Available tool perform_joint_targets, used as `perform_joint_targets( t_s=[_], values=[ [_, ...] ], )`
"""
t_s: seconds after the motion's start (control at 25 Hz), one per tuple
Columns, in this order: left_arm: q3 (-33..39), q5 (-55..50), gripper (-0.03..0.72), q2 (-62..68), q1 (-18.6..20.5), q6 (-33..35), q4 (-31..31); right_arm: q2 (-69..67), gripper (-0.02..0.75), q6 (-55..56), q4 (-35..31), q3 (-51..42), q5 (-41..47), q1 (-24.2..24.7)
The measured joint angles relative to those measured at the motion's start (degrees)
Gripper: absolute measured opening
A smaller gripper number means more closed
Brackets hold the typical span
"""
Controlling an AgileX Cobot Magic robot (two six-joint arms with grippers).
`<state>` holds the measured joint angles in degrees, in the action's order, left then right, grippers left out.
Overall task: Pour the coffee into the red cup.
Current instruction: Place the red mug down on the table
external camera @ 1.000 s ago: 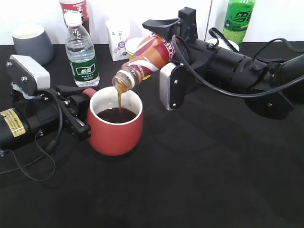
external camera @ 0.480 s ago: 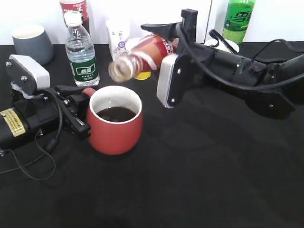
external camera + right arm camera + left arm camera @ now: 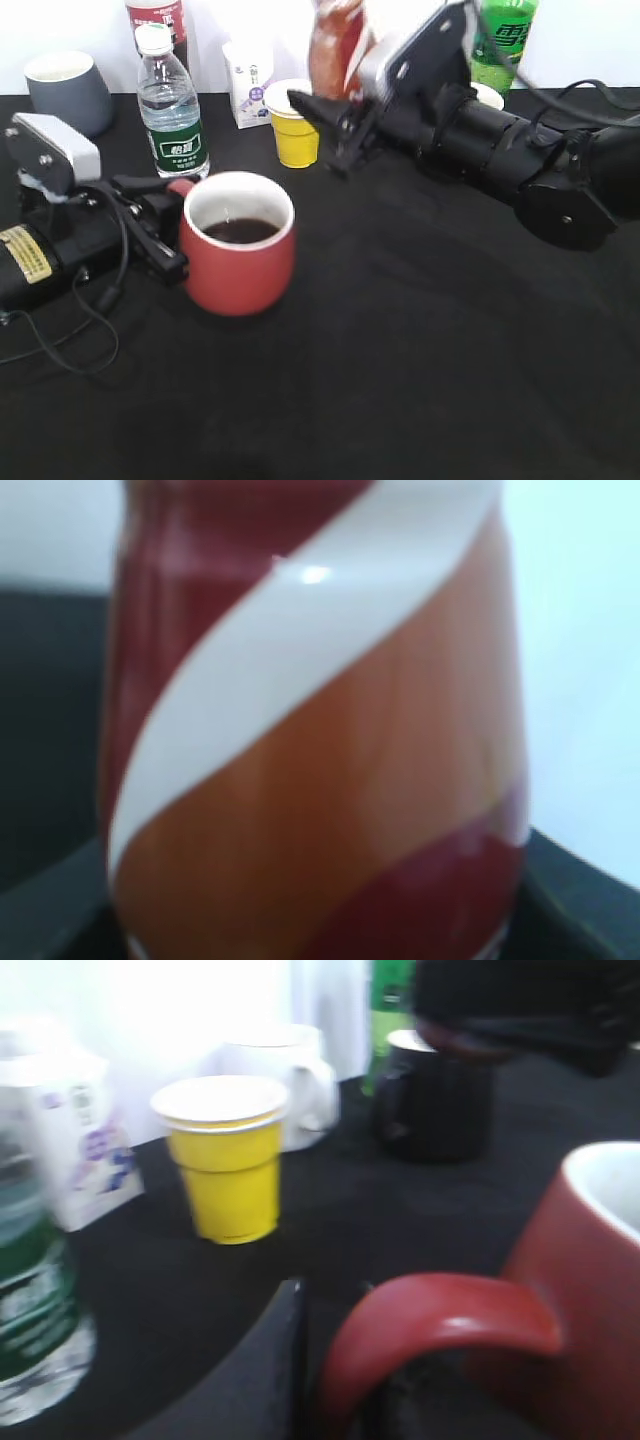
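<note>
The red cup [image 3: 237,262] is held up above the black table and holds dark coffee [image 3: 240,230]. My left gripper [image 3: 160,222] is shut on the cup's handle [image 3: 440,1310], which sits between its fingers [image 3: 262,1365]; the cup's wall shows at the right of the left wrist view [image 3: 590,1260]. My right gripper [image 3: 342,95] is shut on the coffee bottle [image 3: 335,50] and holds it about upright, blurred, up behind and to the right of the cup. The bottle's red-and-white label fills the right wrist view [image 3: 320,760]; the fingers are hidden there.
Along the back stand a grey mug [image 3: 68,90], a water bottle [image 3: 172,110], a milk carton [image 3: 248,85], a yellow cup [image 3: 293,135] and a green soda bottle [image 3: 503,40]. A white mug [image 3: 285,1080] and a black mug [image 3: 440,1100] stand behind.
The pouring stream stopped. My right gripper swung the bottle from tilted over the cup back to upright. The cup shifted slightly left.
</note>
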<state>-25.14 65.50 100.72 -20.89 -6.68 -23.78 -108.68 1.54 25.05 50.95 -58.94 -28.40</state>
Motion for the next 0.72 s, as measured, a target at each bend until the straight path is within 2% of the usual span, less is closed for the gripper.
perform_joint_targets(
  t_s=[0.08, 0.24, 0.28, 0.4, 0.56, 0.64, 0.72],
  values=[
    [0.00, 0.00, 0.117, 0.00, 0.00, 0.00, 4.26, 0.00, 0.529, 4.87, -2.84, 0.00, 0.13, 0.00],
    [1.55, 0.07, 0.117, 0.00, 0.50, 3.88, 16.84, 0.00, 0.529, 5.77, -3.52, 0.00, 0.43, 0.00],
    [2.77, 0.02, 0.117, 0.00, 1.51, 4.12, 18.24, 0.00, 0.529, 5.77, -3.82, 0.00, 0.56, 0.00],
    [4.56, -0.23, 0.117, 0.00, 6.63, 4.30, 19.41, 0.00, 0.529, 5.77, -4.40, 0.00, 1.06, 0.00],
    [4.51, -0.16, 0.117, 0.00, 15.77, 4.45, 19.51, 0.00, 0.529, 5.89, -4.47, 0.00, 1.52, 0.00],
    [1.73, -0.22, 0.117, 1.41, 19.18, 4.52, 19.77, 0.00, 0.529, 5.89, -4.54, 0.00, 1.54, 0.00],
    [-2.87, -0.04, 0.117, 4.22, 20.85, 4.52, 19.82, 0.00, 0.529, 5.89, -4.68, 0.00, 1.59, 0.00]
  ],
)
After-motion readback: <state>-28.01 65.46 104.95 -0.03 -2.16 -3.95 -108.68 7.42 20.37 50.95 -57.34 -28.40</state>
